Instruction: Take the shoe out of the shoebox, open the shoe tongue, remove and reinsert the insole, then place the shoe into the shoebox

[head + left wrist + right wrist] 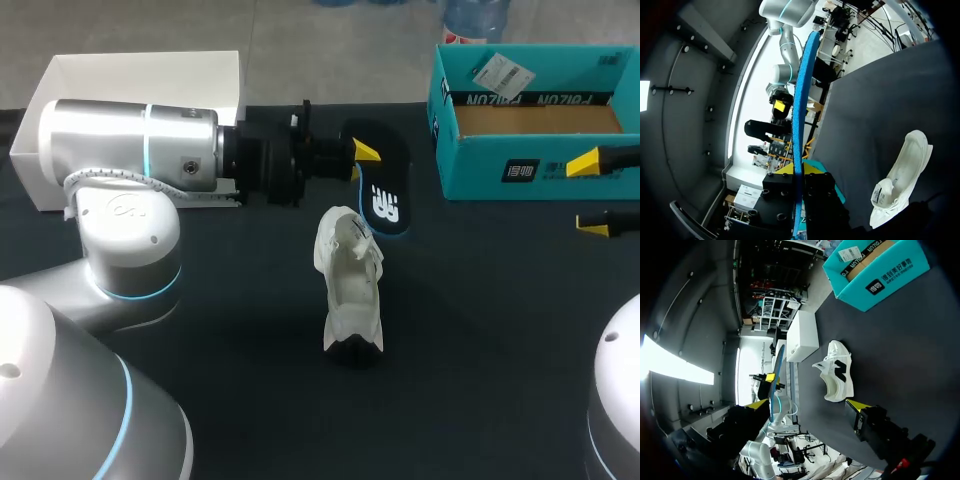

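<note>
insole (388, 205) partly hidden, shoebox (500, 170) end — cropped

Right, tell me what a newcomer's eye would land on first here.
The white shoe sits alone in the middle of the dark table. Just behind it the left gripper is shut on the insole. At the far right corner is the open teal shoebox, with the right gripper open in front of it.

White shoe (350, 290) sits mid-table, dark insole (385, 195) beyond it, teal shoebox (530, 165) open.
</note>
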You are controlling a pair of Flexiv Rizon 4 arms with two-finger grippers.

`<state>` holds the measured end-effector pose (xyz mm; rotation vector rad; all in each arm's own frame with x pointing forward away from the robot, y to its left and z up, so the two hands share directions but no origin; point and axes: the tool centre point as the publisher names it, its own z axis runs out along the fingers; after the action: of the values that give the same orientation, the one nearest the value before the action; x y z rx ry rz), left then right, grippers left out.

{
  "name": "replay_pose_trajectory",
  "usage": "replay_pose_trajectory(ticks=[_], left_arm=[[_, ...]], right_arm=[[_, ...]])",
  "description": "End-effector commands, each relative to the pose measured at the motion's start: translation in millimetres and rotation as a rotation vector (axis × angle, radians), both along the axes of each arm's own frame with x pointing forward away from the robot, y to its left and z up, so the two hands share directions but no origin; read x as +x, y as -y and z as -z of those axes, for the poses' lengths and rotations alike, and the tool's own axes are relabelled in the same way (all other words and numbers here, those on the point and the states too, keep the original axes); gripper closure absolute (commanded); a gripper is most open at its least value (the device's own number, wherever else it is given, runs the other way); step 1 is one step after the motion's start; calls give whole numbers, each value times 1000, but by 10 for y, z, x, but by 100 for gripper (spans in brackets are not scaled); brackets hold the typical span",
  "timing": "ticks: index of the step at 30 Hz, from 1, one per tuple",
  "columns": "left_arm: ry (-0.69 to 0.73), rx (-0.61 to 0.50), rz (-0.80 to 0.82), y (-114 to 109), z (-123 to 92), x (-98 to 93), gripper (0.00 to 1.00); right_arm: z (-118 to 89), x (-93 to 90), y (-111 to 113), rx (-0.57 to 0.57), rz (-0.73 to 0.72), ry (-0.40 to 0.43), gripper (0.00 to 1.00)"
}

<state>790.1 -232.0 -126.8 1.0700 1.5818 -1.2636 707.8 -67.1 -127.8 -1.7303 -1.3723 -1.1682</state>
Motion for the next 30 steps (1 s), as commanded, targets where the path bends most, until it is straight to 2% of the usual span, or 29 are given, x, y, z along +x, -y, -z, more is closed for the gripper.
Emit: replay_pose_trajectory(ticks=[1, 11, 23, 30], left_arm=[[-1, 2, 1, -24, -11, -11, 100], [-1, 0, -7, -44, -24, 16, 100], [-4, -7, -5, -31, -47, 15, 100], [-127, 2, 2, -94, -149, -115, 100]], right_arm=[[-107, -129, 175, -9, 42, 19, 0], [-147, -95, 359, -29, 76, 5, 0], [-119, -35, 371, -20, 64, -5, 0], [-119, -35, 371, -20, 64, -5, 0]])
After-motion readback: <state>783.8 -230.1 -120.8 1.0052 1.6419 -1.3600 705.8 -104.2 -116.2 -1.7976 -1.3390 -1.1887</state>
